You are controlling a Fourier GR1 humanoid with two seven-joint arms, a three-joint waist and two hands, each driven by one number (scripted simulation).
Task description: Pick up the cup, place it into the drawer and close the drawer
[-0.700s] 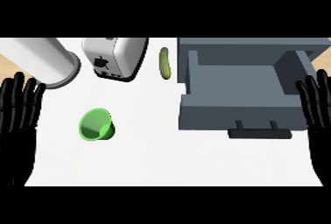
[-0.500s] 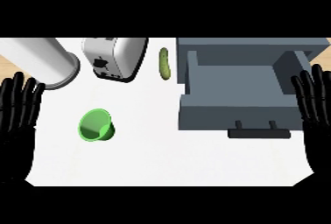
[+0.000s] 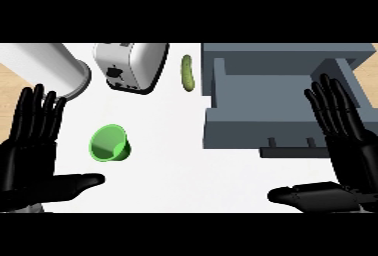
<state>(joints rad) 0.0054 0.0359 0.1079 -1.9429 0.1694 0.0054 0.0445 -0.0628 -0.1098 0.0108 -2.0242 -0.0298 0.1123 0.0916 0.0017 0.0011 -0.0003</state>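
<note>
A green cup [image 3: 110,143] stands upright on the white counter, left of centre, its mouth facing up. The grey drawer [image 3: 236,125] stands pulled open at the right, its handle [image 3: 295,151] at the front edge; nothing shows inside it. My left hand [image 3: 29,150] is open at the left edge, fingers straight, thumb pointing toward the cup, a little apart from it. My right hand [image 3: 343,145] is open at the right edge, its fingers over the drawer's right side.
A white toaster [image 3: 129,65] stands at the back, with a white cylinder [image 3: 44,67] to its left. A green cucumber [image 3: 187,72] lies between the toaster and the drawer. Bare counter [image 3: 184,175] spreads in front.
Both hands have moved inward and up into view, showing more palm and thumb. The cup and the drawer have not moved.
</note>
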